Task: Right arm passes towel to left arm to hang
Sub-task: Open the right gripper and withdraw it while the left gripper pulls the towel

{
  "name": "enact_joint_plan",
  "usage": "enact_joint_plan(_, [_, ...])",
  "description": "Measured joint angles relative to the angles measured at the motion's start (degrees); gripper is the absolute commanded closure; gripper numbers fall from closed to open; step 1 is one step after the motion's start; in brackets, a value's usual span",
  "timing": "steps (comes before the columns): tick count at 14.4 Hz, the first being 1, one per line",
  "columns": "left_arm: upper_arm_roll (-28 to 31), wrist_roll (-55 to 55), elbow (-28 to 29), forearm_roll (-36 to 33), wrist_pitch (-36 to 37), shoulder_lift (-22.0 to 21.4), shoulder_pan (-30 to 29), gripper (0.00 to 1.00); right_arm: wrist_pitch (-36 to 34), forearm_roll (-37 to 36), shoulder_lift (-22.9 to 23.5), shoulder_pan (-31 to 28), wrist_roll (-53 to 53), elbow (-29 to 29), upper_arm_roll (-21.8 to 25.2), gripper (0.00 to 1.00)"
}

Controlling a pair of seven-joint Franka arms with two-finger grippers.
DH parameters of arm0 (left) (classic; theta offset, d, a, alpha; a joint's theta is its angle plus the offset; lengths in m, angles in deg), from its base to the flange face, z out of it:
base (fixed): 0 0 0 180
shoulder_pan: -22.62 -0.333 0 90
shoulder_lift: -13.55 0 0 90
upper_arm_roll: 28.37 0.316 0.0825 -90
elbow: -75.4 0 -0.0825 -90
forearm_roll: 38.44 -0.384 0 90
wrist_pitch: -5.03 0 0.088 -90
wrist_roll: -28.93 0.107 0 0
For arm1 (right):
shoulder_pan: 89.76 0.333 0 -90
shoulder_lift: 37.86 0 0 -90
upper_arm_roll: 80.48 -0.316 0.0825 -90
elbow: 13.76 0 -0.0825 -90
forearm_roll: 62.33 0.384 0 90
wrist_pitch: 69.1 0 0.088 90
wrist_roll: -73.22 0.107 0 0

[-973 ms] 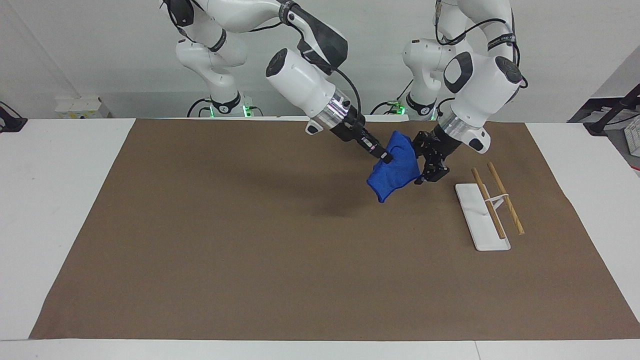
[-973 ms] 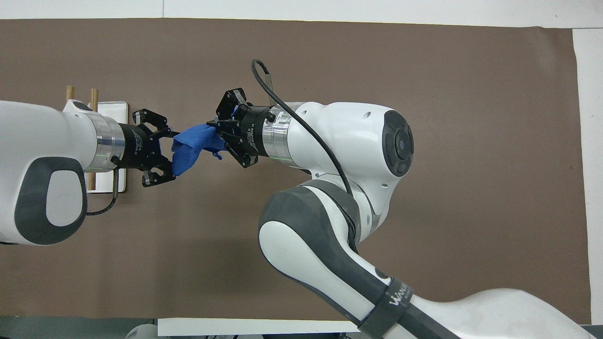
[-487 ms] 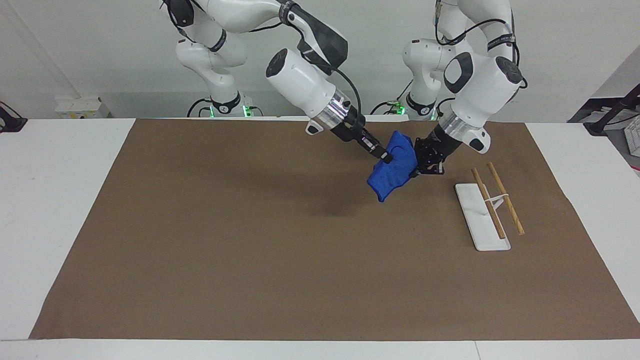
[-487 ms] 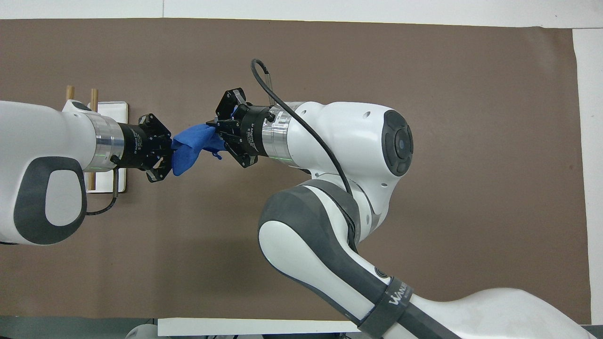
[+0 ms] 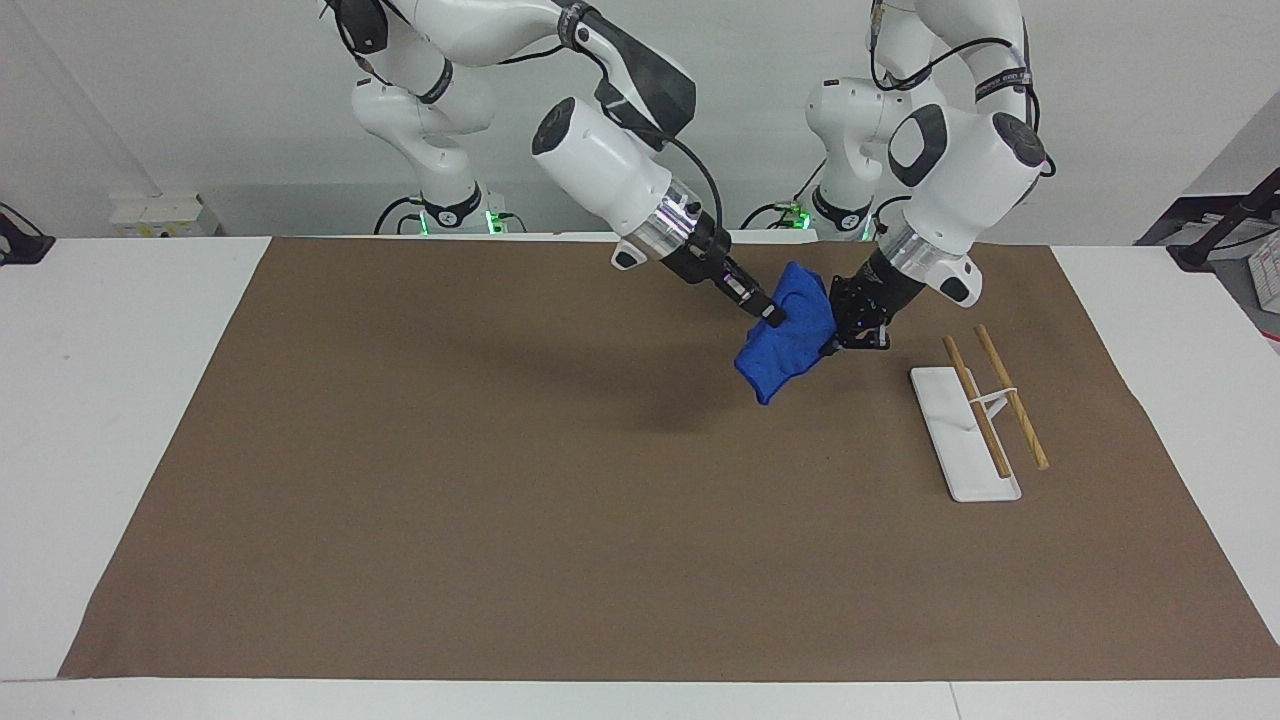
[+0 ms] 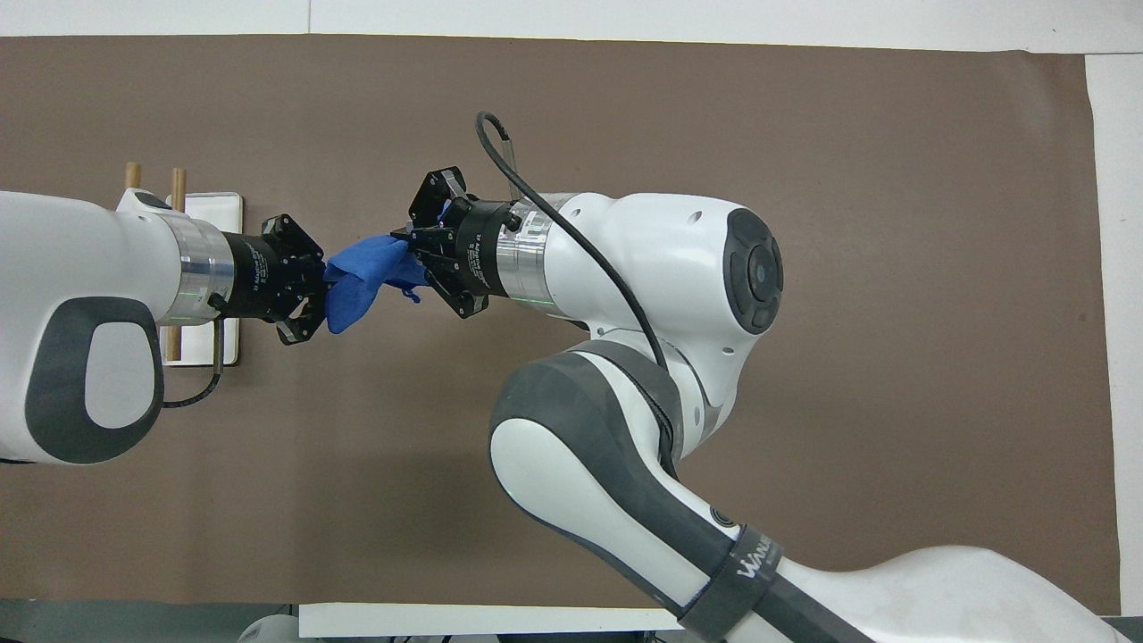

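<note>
Over the brown mat, toward the left arm's end: towel (image 5: pixel 787 335) hangs in the air between both grippers. Right gripper (image 5: pixel 770 314) is clamped on one edge, left gripper (image 5: pixel 838 341) clamped on the opposite edge, cloth slack between them. Farther out, the rack (image 5: pixel 968 432) sits on the mat by the left arm, which is nearer it. Wrist lettering too small to read.

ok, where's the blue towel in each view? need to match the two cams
Facing view: towel hangs above the mat between the right gripper and left gripper, both shut on it.
Overhead view: towel is left of centre, between the same grippers.
Shared landmark: white rack with two wooden rods, beside the left gripper.
</note>
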Motion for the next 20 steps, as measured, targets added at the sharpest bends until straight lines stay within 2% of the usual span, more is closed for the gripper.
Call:
enact_joint_plan(1, [0.0,0.0,0.0,0.0,0.0,0.0,0.0,1.0,0.0,0.0,0.0,0.0,0.0,0.0,0.0,0.01])
enact_joint_plan(7, [0.1,0.0,0.0,0.0,-2.8,0.1,0.0,1.0,0.0,-0.2,0.1,0.0,-2.3,0.0,0.0,0.0])
enact_joint_plan(10, [0.4,2.0,-0.2,0.0,-5.9,0.5,-0.8,1.0,-0.1,-1.5,-0.3,-0.5,-16.4,-2.3,0.7,0.0])
enact_joint_plan(12, [0.6,11.6,-0.5,0.0,-6.3,0.8,-2.0,1.0,-0.2,-2.4,-1.6,-1.3,-29.2,-6.4,2.9,0.0])
enact_joint_plan(15, [0.8,25.5,-0.8,0.0,-6.3,1.0,-5.1,1.0,-4.8,-2.8,-4.8,-1.8,-49.6,-11.4,10.0,0.0])
enact_joint_plan(18, [1.0,29.6,-1.1,0.0,-6.7,1.1,-8.4,1.0,-19.7,-3.7,-8.2,-2.4,-71.9,-11.9,20.9,0.0])
enact_joint_plan(20, [1.1,33.1,-2.4,0.0,-7.3,1.6,-11.2,1.0,-31.4,-9.4,-10.1,-2.7,-83.1,-11.4,29.4,0.0])
